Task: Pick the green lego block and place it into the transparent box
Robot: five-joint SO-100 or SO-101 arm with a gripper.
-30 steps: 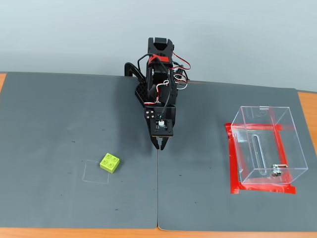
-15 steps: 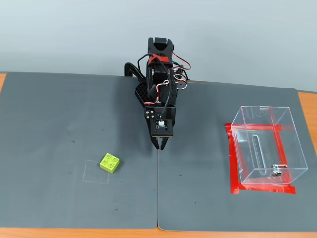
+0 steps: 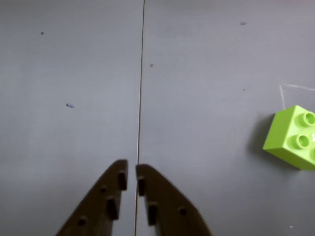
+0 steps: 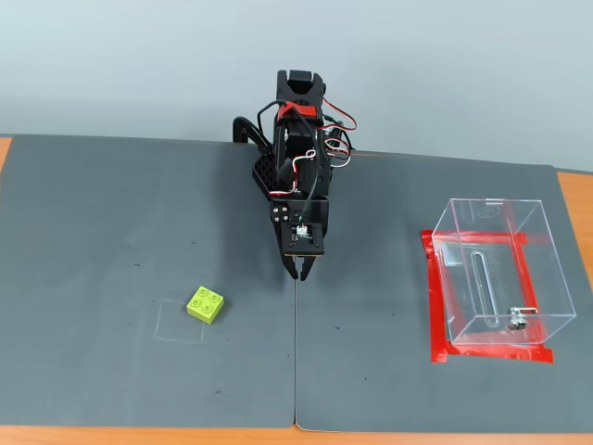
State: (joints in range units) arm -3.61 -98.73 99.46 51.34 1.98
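Note:
The green lego block [image 4: 205,304] lies on the grey mat left of centre in the fixed view, next to a faint chalk square. In the wrist view the block [image 3: 292,137] sits at the right edge, partly cut off. My gripper [image 4: 304,272] hangs over the mat's centre seam, to the right of and above the block, its jaws shut and empty. In the wrist view the gripper [image 3: 131,169] enters from the bottom with only a thin slit between the tips. The transparent box [image 4: 500,273] stands at the right on red tape, open-topped and empty.
Two grey mats meet at a seam [image 4: 296,371] running down the middle. Orange table edge [image 4: 574,199] shows at the right and along the front. The arm's base [image 4: 298,139] stands at the back centre.

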